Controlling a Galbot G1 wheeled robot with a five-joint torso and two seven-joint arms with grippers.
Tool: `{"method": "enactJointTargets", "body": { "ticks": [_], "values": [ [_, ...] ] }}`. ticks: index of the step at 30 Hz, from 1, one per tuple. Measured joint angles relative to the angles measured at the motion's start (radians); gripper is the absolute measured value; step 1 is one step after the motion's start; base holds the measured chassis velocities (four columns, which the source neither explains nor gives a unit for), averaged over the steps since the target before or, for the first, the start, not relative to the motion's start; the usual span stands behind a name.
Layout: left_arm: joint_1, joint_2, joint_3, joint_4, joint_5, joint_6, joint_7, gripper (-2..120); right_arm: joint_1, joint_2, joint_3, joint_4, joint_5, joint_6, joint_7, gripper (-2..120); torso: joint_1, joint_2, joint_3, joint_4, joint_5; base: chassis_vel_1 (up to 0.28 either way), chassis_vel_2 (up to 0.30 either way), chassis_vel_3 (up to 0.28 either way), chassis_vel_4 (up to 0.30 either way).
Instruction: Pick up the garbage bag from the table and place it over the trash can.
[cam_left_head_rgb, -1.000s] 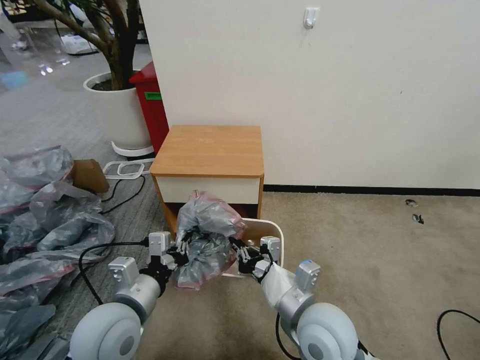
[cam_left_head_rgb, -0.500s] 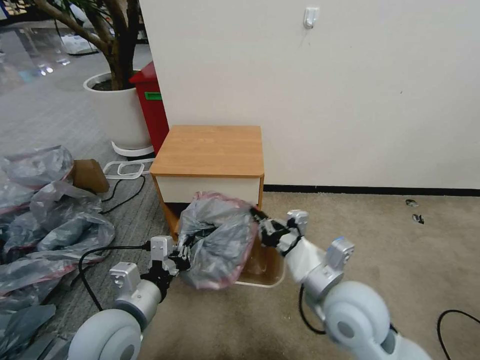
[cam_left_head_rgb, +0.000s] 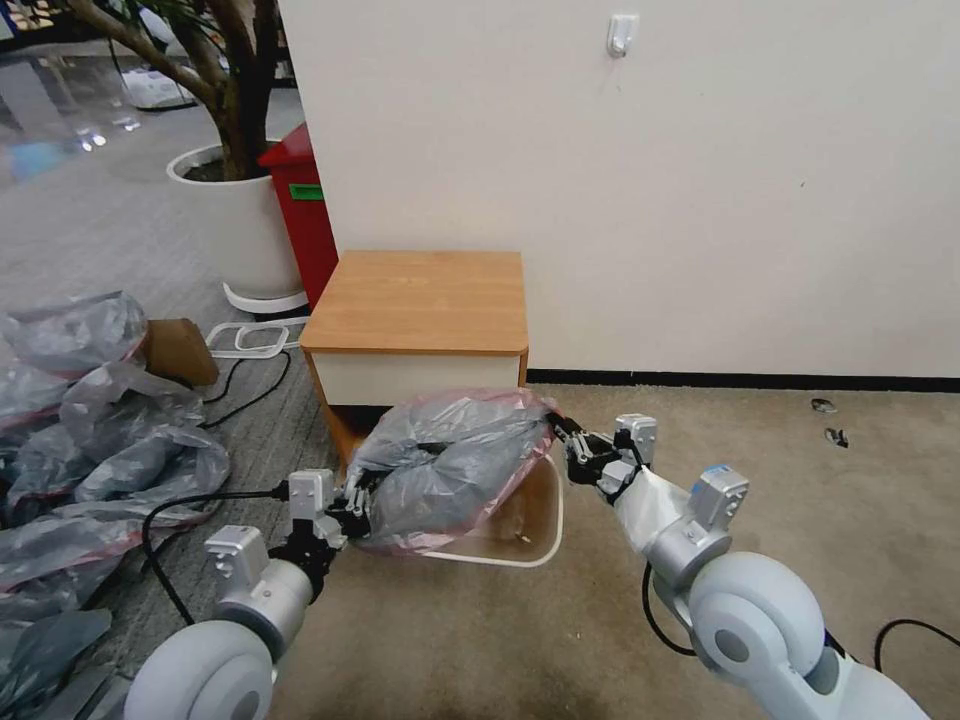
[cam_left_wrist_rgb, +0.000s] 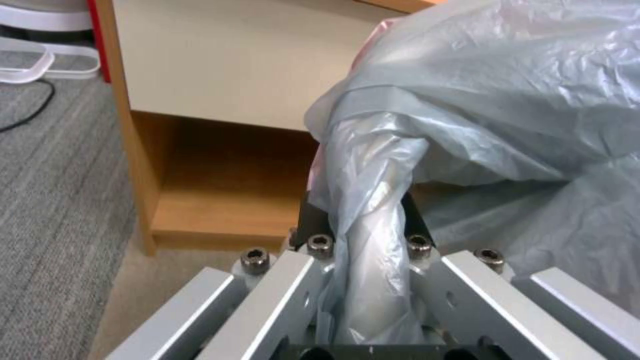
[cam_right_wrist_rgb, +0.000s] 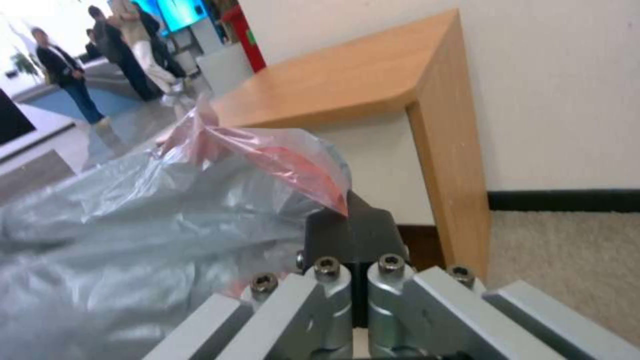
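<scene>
I hold the garbage bag (cam_left_head_rgb: 450, 465) stretched between my two arms, low in front of the table (cam_left_head_rgb: 420, 300) and over the left part of the trash can (cam_left_head_rgb: 540, 530), whose right rim and inside wall show bare beside it. My left gripper (cam_left_head_rgb: 362, 503) has its jaws pinched on a twisted bunch of grey plastic at the bag's left end; in the left wrist view that bunch (cam_left_wrist_rgb: 373, 225) runs straight down between them. My right gripper (cam_left_head_rgb: 567, 440) has its jaws pressed together on the pinkish-red edge at the bag's right corner (cam_right_wrist_rgb: 300, 165), just beside the table's front corner. The tabletop is bare wood. A heap of grey bags (cam_left_head_rgb: 90, 440) lies on the floor well to my left.
</scene>
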Motion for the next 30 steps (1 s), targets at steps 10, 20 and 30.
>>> {"method": "enactJointTargets", "body": {
  "ticks": [10, 20, 30],
  "values": [
    [-0.012, -0.009, -0.008, 0.0, -0.027, -0.005, -0.001, 3, -0.043, -0.062, 0.042, 0.013, -0.002, 0.0, 0.008, 0, 0.0, 0.0, 0.0, -0.0001, -0.0001, 0.0, 0.0, 0.0, 0.0],
    [-0.012, -0.025, -0.017, -0.023, -0.062, -0.009, -0.002, 3, -0.058, -0.104, 0.07, -0.023, 0.019, -0.022, 0.009, 2, 0.0, 0.0, 0.0, 0.0, 0.0, 0.0, 0.0, 0.0, 0.0],
    [-0.037, -0.05, -0.02, -0.013, -0.071, -0.011, -0.014, 3, -0.116, -0.111, 0.096, 0.007, 0.025, -0.043, 0.006, 30, 0.0, 0.0, 0.0, -0.0001, -0.0001, 0.0, 0.0, 0.0, 0.0]
  ]
}}
